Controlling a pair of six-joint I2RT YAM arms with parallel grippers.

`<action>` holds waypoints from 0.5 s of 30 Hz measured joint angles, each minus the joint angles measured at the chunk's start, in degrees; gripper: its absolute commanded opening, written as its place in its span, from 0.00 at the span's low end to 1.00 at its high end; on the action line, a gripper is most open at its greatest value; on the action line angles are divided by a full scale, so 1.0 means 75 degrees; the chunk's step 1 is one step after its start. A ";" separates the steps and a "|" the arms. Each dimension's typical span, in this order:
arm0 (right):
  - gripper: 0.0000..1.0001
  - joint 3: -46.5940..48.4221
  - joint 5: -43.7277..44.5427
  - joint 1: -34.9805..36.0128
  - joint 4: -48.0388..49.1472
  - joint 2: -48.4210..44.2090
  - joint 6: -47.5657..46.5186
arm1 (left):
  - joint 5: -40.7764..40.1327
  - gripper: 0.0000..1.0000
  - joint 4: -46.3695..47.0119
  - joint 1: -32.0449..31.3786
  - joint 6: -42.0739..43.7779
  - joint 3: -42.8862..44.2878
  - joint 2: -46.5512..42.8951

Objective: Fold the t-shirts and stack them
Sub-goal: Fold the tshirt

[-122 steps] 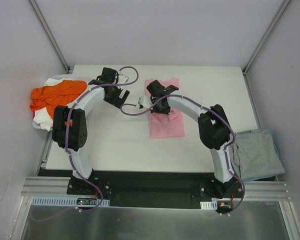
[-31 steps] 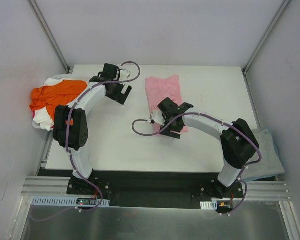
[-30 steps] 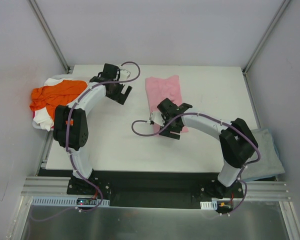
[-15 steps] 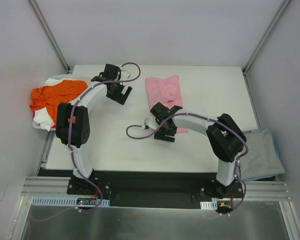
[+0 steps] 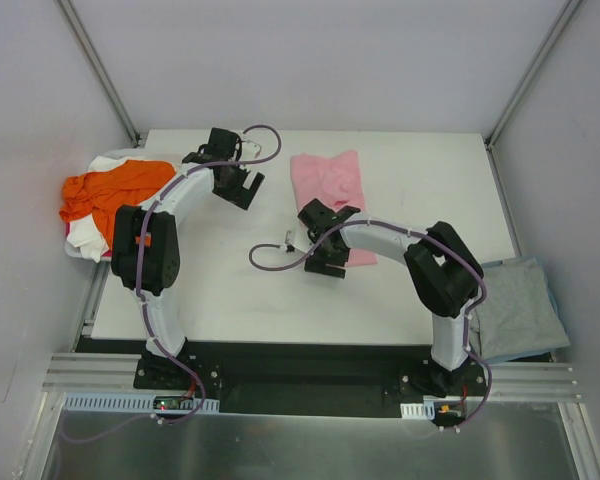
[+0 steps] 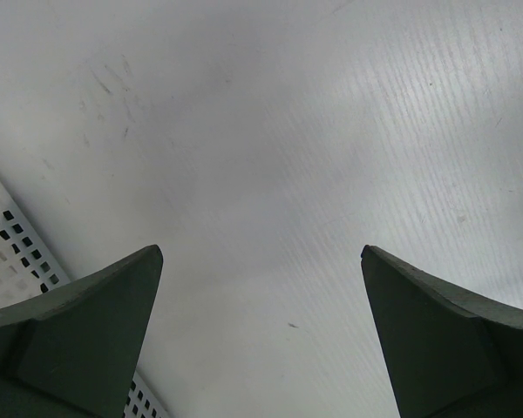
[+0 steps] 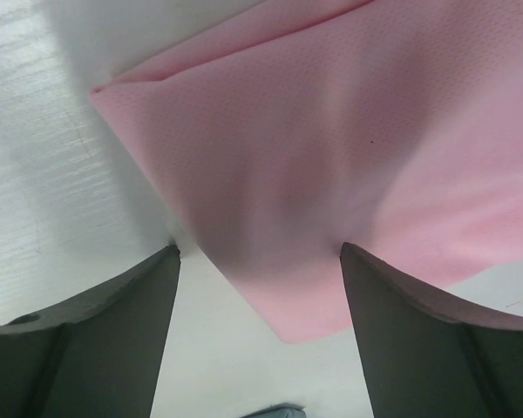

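A light pink t-shirt (image 5: 328, 185) lies folded on the white table (image 5: 230, 280), right of its middle. My right gripper (image 5: 320, 248) hovers over its near left corner, jaws open. In the right wrist view that gripper (image 7: 260, 248) straddles the corner of the pink t-shirt (image 7: 331, 148) without pinching it. My left gripper (image 5: 236, 186) stands open over bare table further left, and the left wrist view shows it (image 6: 261, 252) holding nothing. An orange t-shirt (image 5: 115, 188) is heaped on a white one (image 5: 88, 238) at the table's left edge. A grey-blue t-shirt (image 5: 520, 305) lies at the near right.
A white perforated basket edge (image 6: 9, 248) shows beside my left fingers. Purple cables loop off both wrists; the right one's cable (image 5: 270, 262) trails onto the table. Grey walls and metal posts (image 5: 100, 70) close in the back and sides.
My right gripper has slid left along the pink t-shirt's near edge to its left corner, jaws narrowing slightly. The left arm has stayed still.
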 measured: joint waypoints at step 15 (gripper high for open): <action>0.71 0.0548 -0.0271 -0.0379 -0.0175 0.0399 -0.0251 | 0.0000 0.99 0.0000 0.0000 0.0000 -0.0003 0.0000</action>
